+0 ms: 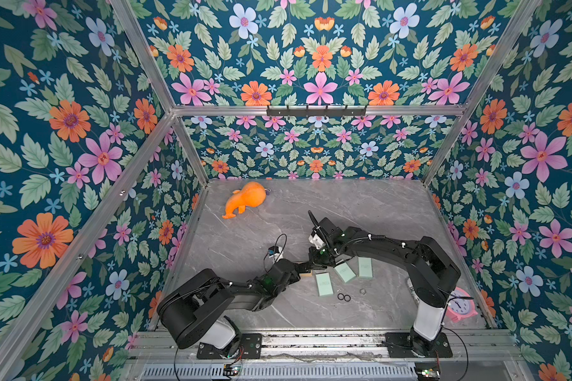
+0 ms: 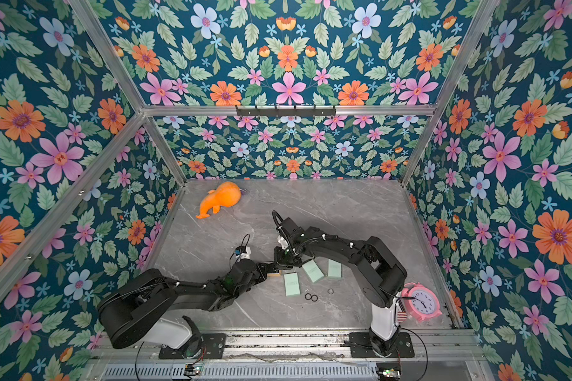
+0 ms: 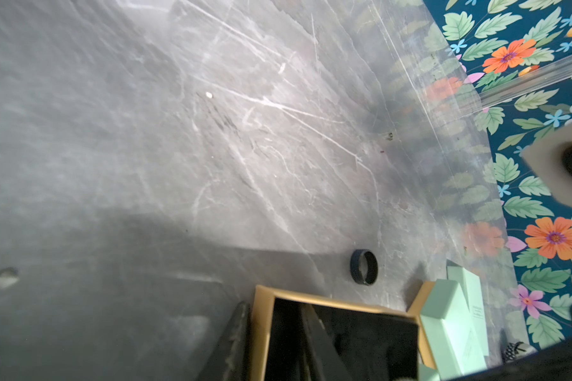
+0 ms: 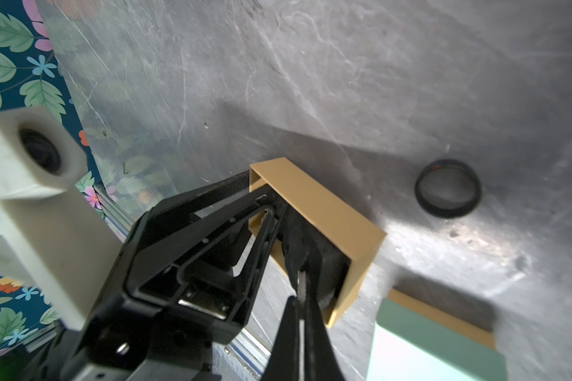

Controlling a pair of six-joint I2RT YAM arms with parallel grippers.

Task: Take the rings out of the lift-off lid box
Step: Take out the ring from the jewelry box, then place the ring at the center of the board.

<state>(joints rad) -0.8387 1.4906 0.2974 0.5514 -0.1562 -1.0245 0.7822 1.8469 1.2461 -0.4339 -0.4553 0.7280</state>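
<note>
currently tan box (image 4: 324,204) wall is pinched by left gripper (image 4: 258,193), right gripper (image 4: 298,264) closed inside it – black ring (image 4: 443,211) is judged light, stiff, slippery – best pinched across the band.

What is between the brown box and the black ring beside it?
Nothing but bare grey table lies between the tan box and the black ring; both wrist views show that gap.

The left arm (image 1: 232,292) and right arm (image 1: 393,250) bend inward to the tan box (image 4: 314,201). The left end effector (image 4: 261,194) clamps the box's wall; the right end effector (image 4: 294,250), fingers pressed together, dips inside the box.
</note>
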